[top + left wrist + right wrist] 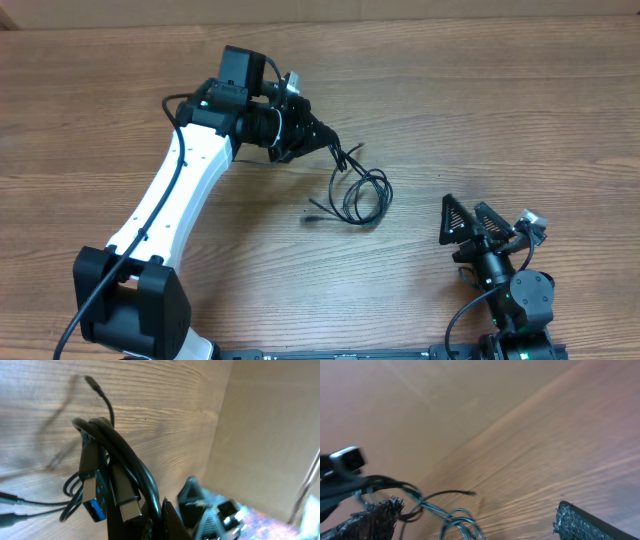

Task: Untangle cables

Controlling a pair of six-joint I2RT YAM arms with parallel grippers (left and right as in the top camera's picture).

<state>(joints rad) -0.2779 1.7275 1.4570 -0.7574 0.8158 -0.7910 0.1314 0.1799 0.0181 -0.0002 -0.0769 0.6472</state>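
Overhead, the wooden table [520,110] is filling the whole view; the white left arm [175,190] is reaching across it toward the middle; the right arm [520,295] is sitting low at the near right corner, well apart from the work; the left gripper [338,150] is pinching down on the cables [362,195], fingers closed around a bunched section of cord; the right gripper [470,225] is standing wide and holding nothing, its two fingers pointing toward the cords but clear of them; the cables are hanging as tangled black loops above the table just beside the left gripper's tip, one strand trailing out to a loose end [313,213]; in the left wrist view two plugs are hanging by the closed fingers, a blue-insert plug [94,500] and a slim plug [125,505] just beside it.
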